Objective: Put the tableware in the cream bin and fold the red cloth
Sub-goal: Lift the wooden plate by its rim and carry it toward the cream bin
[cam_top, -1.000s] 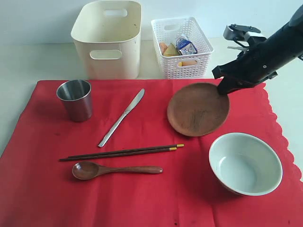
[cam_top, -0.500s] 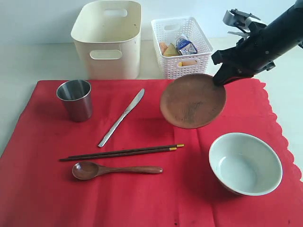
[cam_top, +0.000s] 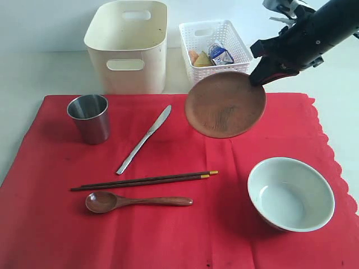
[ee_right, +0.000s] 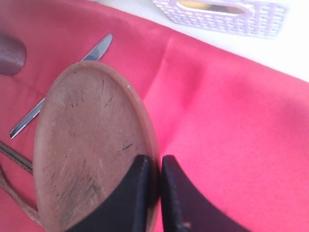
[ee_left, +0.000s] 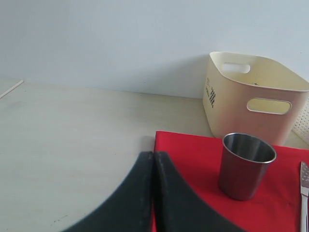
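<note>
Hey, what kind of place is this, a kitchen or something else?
Probably a robot test bench dressed as a dining table, not a real kitchen: a red cloth on a plain tabletop by a bare wall, a cream bin behind it, and the right gripper holding a brown plate in the air.

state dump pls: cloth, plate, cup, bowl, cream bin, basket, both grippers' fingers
red cloth: spread flat, unfolded
plate: off the red cloth, tilted, held at its rim
right gripper: fingers shut on plate
left gripper: fingers shut, empty
steel cup: upright, empty, on red cloth
bowl: upright, empty, on red cloth
cream bin: upright, no tableware visible inside
white basket: holds food items
</note>
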Action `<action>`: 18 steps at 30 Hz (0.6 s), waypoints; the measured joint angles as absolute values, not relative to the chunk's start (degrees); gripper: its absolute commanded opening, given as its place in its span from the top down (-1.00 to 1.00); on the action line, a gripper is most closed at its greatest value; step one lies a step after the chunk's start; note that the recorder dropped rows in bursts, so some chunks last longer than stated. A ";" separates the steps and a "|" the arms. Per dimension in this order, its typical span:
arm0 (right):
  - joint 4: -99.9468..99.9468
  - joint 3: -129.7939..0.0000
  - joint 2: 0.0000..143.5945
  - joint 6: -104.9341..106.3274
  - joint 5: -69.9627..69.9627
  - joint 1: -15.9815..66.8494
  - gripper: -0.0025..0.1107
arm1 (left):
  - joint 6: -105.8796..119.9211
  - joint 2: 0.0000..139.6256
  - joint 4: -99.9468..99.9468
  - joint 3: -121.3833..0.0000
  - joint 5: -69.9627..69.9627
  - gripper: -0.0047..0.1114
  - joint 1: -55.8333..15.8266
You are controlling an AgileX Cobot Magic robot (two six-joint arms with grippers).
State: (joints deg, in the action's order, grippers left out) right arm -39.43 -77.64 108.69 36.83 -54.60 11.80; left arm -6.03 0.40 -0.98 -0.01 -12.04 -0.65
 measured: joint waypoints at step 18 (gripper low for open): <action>-39.58 -84.61 108.69 36.83 -54.70 10.71 0.96 | -6.03 0.40 -0.98 -0.01 -12.04 0.88 -0.65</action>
